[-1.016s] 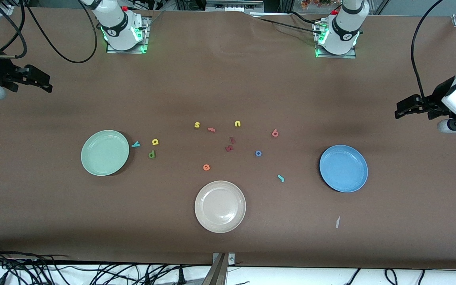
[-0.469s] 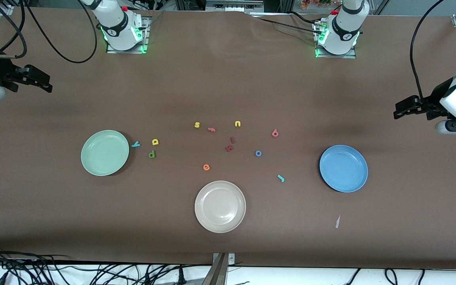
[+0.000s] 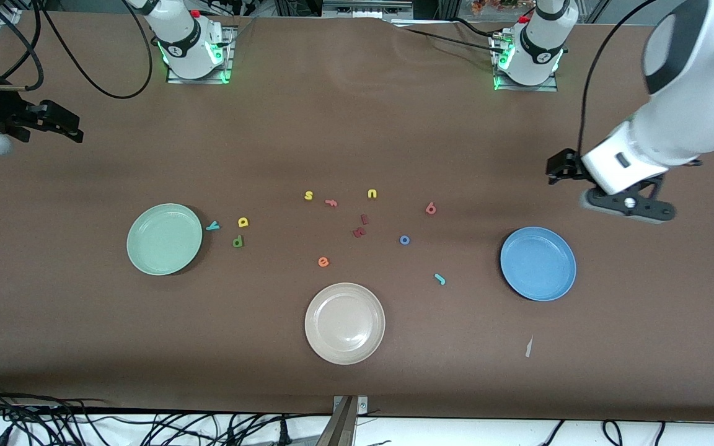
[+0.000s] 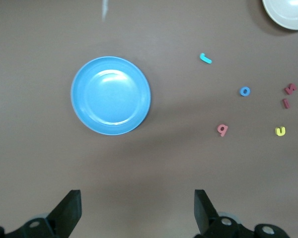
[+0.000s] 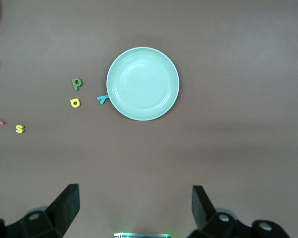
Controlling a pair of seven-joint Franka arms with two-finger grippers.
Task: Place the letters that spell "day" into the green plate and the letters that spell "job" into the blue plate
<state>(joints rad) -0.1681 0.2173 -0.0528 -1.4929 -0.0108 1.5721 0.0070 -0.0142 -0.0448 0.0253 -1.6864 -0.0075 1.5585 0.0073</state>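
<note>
The green plate (image 3: 163,239) (image 5: 143,83) lies bare toward the right arm's end. Beside it are the teal y (image 3: 212,226) (image 5: 103,99), yellow a (image 3: 243,222) (image 5: 75,102) and dark green d (image 3: 238,241) (image 5: 77,83). The blue plate (image 3: 538,264) (image 4: 111,95) lies bare toward the left arm's end. The salmon b (image 3: 431,209) (image 4: 222,130), blue o (image 3: 404,240) (image 4: 245,91) and teal j (image 3: 439,279) (image 4: 205,58) are scattered on the table beside it. My left gripper (image 3: 554,168) (image 4: 137,210) hangs open and empty over bare table beside the blue plate. My right gripper (image 3: 72,131) (image 5: 135,208) waits open at its table end.
A beige plate (image 3: 344,323) lies nearest the front camera, mid-table. Other letters lie in the middle: yellow s (image 3: 308,196), yellow u (image 3: 372,194), orange e (image 3: 323,262), a pink piece (image 3: 331,202) and two dark red pieces (image 3: 360,232). A paper scrap (image 3: 528,347) lies near the blue plate.
My left arm has swung in from its table end toward the middle, bringing its open gripper over the table beside the blue plate. The right arm and all letters stayed put.
</note>
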